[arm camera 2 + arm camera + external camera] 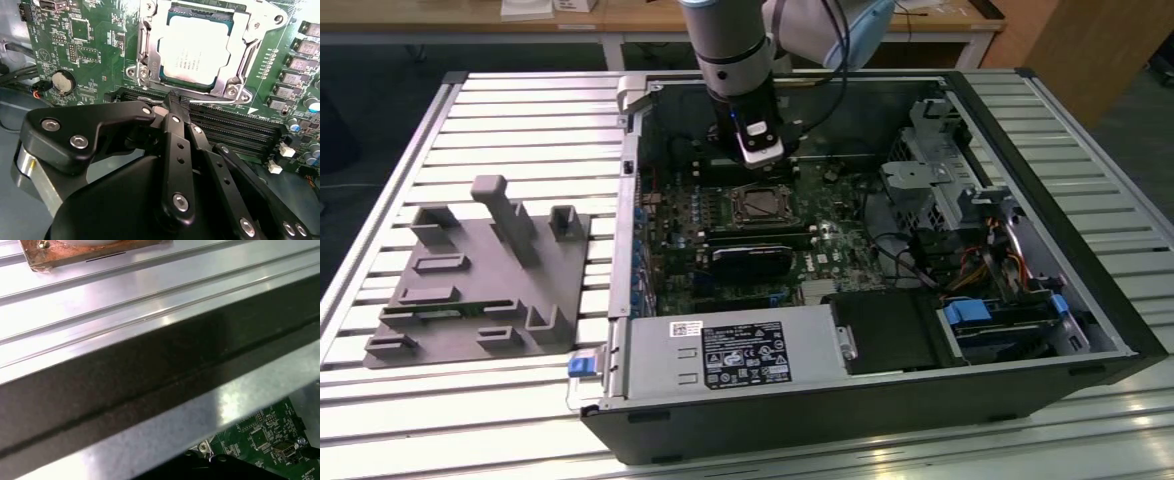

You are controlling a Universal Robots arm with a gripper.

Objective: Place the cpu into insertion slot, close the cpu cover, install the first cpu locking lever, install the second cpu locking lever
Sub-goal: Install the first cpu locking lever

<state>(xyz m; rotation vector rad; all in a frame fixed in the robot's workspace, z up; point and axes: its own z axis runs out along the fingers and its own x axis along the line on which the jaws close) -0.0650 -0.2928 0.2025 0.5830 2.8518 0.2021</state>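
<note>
Black hand [175, 104] is held low over the motherboard [85, 45], fingers [176, 150] pressed together on nothing. The cpu [196, 50] is seated flat, framed by the lowered cpu cover [243, 35].

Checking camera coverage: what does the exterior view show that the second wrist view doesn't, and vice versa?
Exterior view: the whole open computer case on the slatted table, beside a grey fixture block. Second wrist view: the cpu in the window of the cpu cover, and a coin cell. Both: the gripper over the green motherboard.
</note>
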